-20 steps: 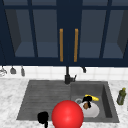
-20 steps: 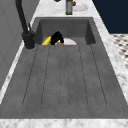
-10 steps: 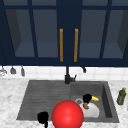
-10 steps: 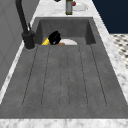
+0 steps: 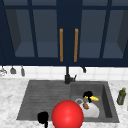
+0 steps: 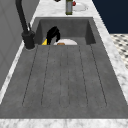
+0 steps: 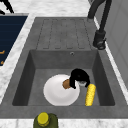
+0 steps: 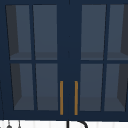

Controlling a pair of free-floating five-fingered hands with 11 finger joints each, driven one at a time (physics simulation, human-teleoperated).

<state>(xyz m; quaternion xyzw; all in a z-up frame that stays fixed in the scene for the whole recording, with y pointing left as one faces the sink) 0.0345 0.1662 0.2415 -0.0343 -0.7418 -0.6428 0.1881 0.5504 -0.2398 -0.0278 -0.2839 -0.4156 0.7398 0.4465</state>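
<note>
My right hand [image 5: 88, 95] hangs low in the sink basin [image 5: 107, 100], over the far edge of a white plate [image 5: 92, 112]. In the right side view this right hand [image 7: 78, 76] has its fingers pointing down, empty, beside a small brown piece of food [image 7: 66, 84] on the plate [image 7: 60, 92]. A yellow corn cob [image 7: 90, 94] lies on the basin floor beside the hand. In the left side view the hand [image 6: 53, 35] is bent at the plate's edge, by the corn cob. My left hand [image 5: 43, 117] floats idle, fingers relaxed, at the sink's front left edge.
A red ball [image 5: 67, 115] sits at the front, between the two hands. The black tap [image 5: 67, 77] stands behind the ribbed drainboard [image 5: 42, 97]. A green bottle [image 5: 121, 96] stands on the right counter. Dark wall cabinets with orange handles [image 8: 61, 97] hang above.
The right hand has shifted slightly over the plate, towards the tap side. The left hand and the red ball have not moved.
</note>
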